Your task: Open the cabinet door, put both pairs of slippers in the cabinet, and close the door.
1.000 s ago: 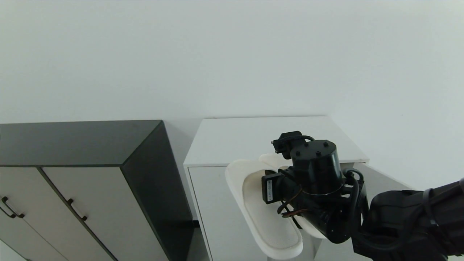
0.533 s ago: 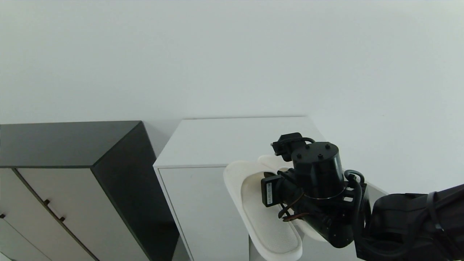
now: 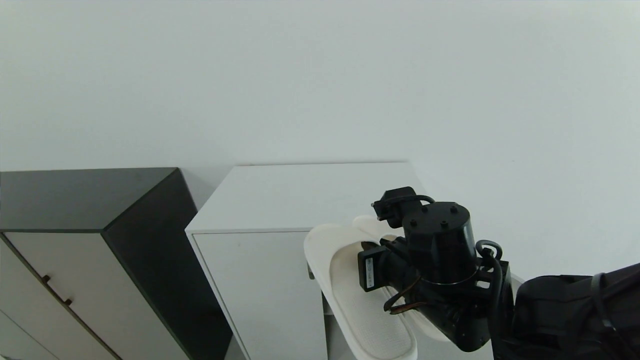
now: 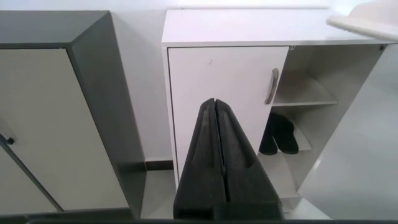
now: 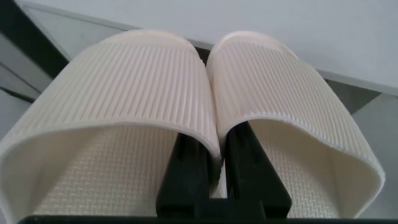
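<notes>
Black fingers of the right gripper point(image 5: 214, 179) run under the straps of the cream slippers point(image 5: 186, 93), one finger in each. They are narrowed onto the two inner strap walls that meet between them, so the pair is held side by side. In the head view the cream slippers point(image 3: 350, 280) hang in the air, steeply tilted with the footbeds showing, before the upper front of the white cabinet point(image 3: 300, 195).

The left gripper point(image 4: 215, 112) has its fingers pressed flat together on nothing. It points at the cabinet's shut door point(image 4: 217, 74), well apart from it.

A metal bar handle point(image 4: 272, 86) sits at that door's inner edge. Beside it the open door point(image 4: 354, 162) leaves the right half of the cabinet showing. An upper shelf point(image 4: 305, 98) crosses it, and on the level below lie the black slippers point(image 4: 280, 134), side by side.

The cream pair is pale, with ribbed straps and a fine diamond-patterned footbed. A dark cabinet point(image 3: 90, 195) with pale doors stands near the white one's left side.
</notes>
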Available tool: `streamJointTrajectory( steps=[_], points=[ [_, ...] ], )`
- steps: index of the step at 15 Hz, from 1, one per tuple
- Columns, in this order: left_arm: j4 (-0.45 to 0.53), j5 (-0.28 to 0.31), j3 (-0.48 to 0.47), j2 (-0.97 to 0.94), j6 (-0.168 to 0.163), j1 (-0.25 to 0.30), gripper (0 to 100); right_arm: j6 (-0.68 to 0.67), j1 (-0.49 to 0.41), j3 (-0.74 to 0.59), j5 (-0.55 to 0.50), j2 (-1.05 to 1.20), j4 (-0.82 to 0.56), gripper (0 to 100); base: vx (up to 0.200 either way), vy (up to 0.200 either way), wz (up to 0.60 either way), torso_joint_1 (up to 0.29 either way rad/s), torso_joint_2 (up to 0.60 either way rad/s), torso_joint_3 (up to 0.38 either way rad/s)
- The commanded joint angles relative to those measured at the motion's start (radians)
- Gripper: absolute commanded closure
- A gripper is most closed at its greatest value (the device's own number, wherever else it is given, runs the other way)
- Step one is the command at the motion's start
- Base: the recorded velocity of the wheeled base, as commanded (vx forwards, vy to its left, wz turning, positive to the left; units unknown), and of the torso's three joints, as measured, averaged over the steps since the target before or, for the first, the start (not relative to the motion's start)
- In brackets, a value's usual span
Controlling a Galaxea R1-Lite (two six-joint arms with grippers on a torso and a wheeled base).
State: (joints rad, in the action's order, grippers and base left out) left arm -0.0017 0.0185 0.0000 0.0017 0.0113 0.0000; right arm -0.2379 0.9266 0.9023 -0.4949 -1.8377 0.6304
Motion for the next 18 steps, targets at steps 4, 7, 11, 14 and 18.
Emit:
streamJointTrajectory(
  steps=[4,7,11,14,18],
  points=[
    [0.000,0.000,0.000,0.000,-0.001,0.000,100,0.037,-0.003,-0.054,0.002,-0.002,0.077,100,0.000,0.000,0.00,0.000,0.00,0.000],
    [0.000,0.000,0.000,0.000,-0.001,0.000,100,0.046,-0.003,-0.065,0.022,-0.002,0.086,100,0.000,0.000,0.00,0.000,0.00,0.000],
    [0.000,0.000,0.000,0.000,-0.001,0.000,100,0.049,-0.003,-0.069,0.022,0.014,0.092,100,0.000,0.000,0.00,0.000,0.00,0.000],
    [0.000,0.000,0.000,0.000,0.001,0.000,100,0.049,-0.008,-0.088,0.022,0.043,0.091,100,0.000,0.000,0.00,0.000,0.00,0.000],
    [0.000,0.000,0.000,0.000,-0.001,0.000,100,0.051,-0.011,-0.105,0.022,0.046,0.092,100,0.000,0.000,0.00,-0.025,0.05,0.030]
  ],
)
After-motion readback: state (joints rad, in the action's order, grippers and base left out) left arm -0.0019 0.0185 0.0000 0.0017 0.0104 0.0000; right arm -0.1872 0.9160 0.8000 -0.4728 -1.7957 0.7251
